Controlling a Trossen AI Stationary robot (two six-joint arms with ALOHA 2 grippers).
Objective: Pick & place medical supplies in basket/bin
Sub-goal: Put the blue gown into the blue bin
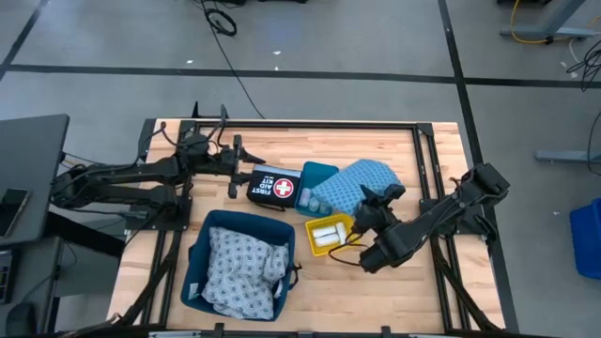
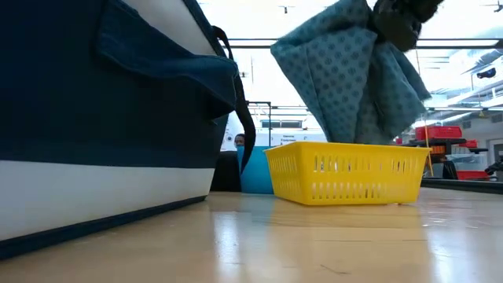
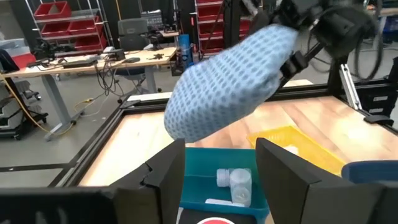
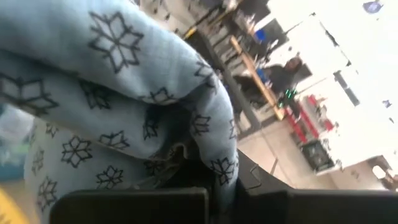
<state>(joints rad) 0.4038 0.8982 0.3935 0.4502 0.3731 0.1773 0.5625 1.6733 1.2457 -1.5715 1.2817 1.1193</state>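
Note:
My right gripper is shut on the flat blue patterned cloth, which is raised over the teal tray and the yellow basket. In the low view the cloth hangs under that gripper, behind the basket. White rolls lie in the yellow basket. Clear vials lie in the teal tray. The grey-blue patterned bundle lies in the dark blue bin. My left gripper is open, left of the first aid kit, touching nothing. My right gripper holds the blue cloth by a bunched part near its right side, coming from the right. Several gathered layers fold over the fingers and hide the place of contact. The cloth hangs slack below the gripper, lifted off the table above the tray and basket.
The black first aid kit lies between my left gripper and the teal tray. The dark blue bin fills the table's near left middle. Bare wood shows at the far side and near right. A person stands in the room beyond.

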